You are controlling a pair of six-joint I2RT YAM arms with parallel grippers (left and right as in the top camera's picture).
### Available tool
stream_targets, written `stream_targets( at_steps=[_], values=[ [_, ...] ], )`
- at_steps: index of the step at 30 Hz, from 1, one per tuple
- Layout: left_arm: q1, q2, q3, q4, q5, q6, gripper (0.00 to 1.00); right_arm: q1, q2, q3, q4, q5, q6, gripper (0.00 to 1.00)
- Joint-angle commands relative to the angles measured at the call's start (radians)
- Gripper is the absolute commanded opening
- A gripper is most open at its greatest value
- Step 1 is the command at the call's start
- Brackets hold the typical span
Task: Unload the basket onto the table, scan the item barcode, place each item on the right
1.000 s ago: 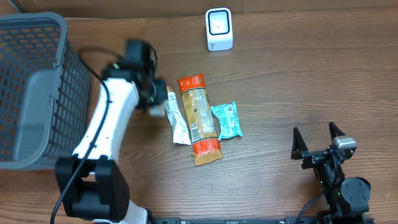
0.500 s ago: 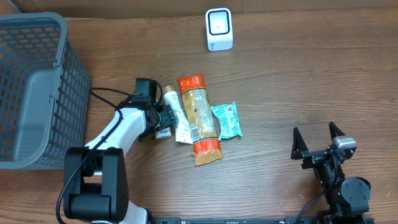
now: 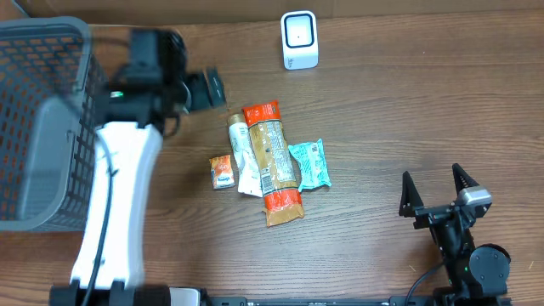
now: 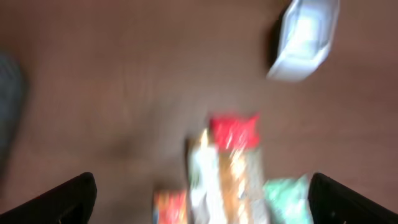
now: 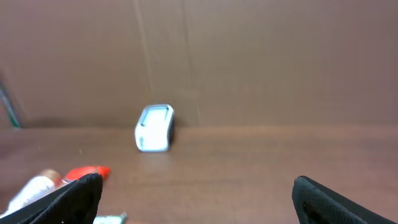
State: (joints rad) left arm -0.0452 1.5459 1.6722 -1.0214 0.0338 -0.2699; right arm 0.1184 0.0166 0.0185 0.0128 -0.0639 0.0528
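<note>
Grey basket (image 3: 51, 110) shows overhead and at the left wrist view's left edge; left end effector (image 4: 202, 182) and right end effector (image 5: 198, 182) gape, empty.

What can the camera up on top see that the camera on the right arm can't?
Of the two, only the overhead camera shows the grey basket and the small orange packet. Only the right wrist camera shows the front of the brown wall behind the table, seen from low down. Both show the white scanner, the red end of the long packet, and the open right end effector.
</note>
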Motion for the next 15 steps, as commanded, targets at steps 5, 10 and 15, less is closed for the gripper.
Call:
stream_targets(
  at_steps=[5,10,15],
  values=[
    [0.006,-0.013,0.137,-0.007,0.007,0.054,1.00,-0.002,0.030,0.103,0.074,-0.290,0.153,1.00],
    [0.006,-0.013,0.137,-0.018,0.008,0.053,1.00,-0.002,0.227,0.358,-0.100,-0.442,0.161,1.00],
    [0.006,-0.012,0.137,-0.018,0.008,0.053,1.00,-0.001,0.611,0.661,-0.336,-0.734,0.161,1.00]
  ],
)
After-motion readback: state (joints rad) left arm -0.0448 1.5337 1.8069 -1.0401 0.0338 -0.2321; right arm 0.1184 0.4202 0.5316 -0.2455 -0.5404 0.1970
